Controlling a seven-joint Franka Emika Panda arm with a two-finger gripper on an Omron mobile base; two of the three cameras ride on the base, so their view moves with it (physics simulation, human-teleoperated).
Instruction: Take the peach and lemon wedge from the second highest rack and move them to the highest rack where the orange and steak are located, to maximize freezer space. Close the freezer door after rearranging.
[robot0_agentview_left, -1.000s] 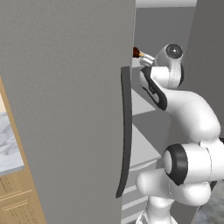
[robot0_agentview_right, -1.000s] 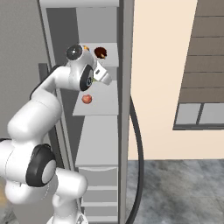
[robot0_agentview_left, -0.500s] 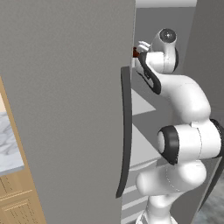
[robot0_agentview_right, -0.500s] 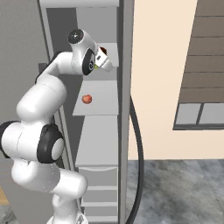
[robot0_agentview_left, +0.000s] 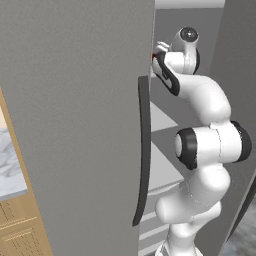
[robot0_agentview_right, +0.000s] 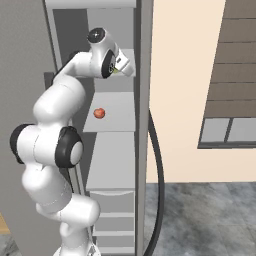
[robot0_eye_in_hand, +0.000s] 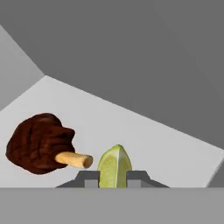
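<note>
Jaws pinch smooth pointed lemon wedge (robot0_eye_in_hand: 114, 166) beside lumpy steak (robot0_eye_in_hand: 39, 143).

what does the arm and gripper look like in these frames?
Glossy white rounded arm links with black bands at the joints and a dark grey round cap on the top joint. A black strip runs along the wrist. The hand is white; the gripper has two small dark grey blocky fingertips. No cables or markings visible.

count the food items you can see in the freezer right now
3: the lemon wedge held between the gripper fingertips, the steak on the highest rack, the peach one rack down. More may be hidden.
</note>
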